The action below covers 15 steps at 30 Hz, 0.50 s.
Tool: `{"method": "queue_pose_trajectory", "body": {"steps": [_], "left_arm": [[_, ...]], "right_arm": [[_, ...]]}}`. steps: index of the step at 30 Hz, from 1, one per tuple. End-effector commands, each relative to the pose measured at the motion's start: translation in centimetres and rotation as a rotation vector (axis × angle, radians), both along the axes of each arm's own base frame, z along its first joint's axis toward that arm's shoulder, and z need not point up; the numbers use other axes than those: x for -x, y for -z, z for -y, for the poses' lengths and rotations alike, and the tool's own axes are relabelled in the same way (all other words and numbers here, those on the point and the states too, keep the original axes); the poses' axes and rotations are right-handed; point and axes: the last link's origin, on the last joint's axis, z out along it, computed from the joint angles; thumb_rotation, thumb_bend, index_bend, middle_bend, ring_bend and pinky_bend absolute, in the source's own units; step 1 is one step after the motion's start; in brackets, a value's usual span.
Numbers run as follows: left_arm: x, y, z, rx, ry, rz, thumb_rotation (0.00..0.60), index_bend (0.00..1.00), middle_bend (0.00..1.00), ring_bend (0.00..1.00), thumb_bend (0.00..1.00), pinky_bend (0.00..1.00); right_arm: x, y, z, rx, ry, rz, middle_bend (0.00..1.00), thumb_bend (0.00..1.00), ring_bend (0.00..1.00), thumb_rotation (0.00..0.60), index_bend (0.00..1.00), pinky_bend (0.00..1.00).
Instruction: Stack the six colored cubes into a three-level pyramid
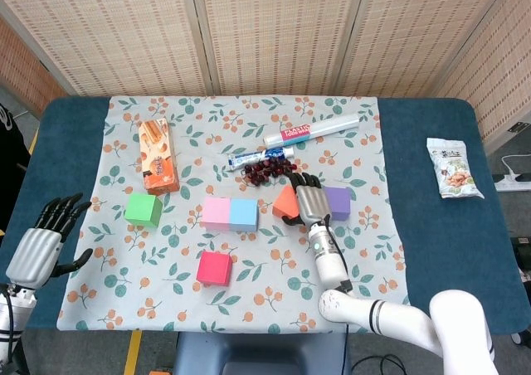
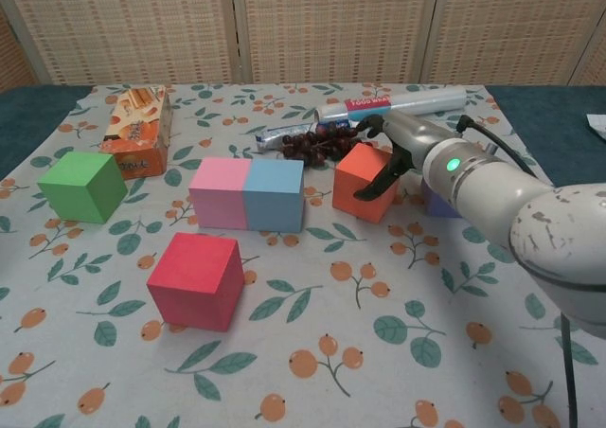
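The right hand (image 1: 310, 204) lies over the orange cube (image 1: 284, 202), covering its right half in the head view, and whether the fingers actually grip it cannot be told. In the chest view the forearm hides most of the purple cube (image 2: 437, 201), leaving only a sliver. The left hand (image 1: 40, 241) is now out of the chest view, and its arm runs off the head view's bottom-left corner. The print on the snack packet (image 1: 453, 168) is too small to read.
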Motion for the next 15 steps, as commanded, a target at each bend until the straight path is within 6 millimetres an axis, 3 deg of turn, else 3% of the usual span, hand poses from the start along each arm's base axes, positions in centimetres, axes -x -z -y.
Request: {"method": "queue_pose_trajectory", "body": {"steps": [1, 8, 15], "left_arm": [[0.08, -0.03, 0.01, 0.003, 0.001, -0.001, 0.600, 0.11, 0.00, 0.00, 0.31, 0.03], [0.11, -0.04, 0.08, 0.011, 0.009, 0.003, 0.600, 0.11, 0.00, 0.00, 0.31, 0.03], [0.38, -0.18, 0.07, 0.009, 0.004, 0.011, 0.600, 0.11, 0.00, 0.00, 0.31, 0.03]], "right_arm": [[0.08, -0.03, 0.13, 0.010, 0.006, -0.009, 0.12, 0.01, 0.00, 0.600, 0.18, 0.00], [0.01, 0.13, 0.28, 0.010, 0.014, -0.016, 0.12, 0.01, 0.00, 0.600, 0.24, 0.00], [-0.15, 0.35, 0.41, 0.003, 0.009, -0.019, 0.18, 0.04, 0.04, 0.600, 0.37, 0.00]]}}
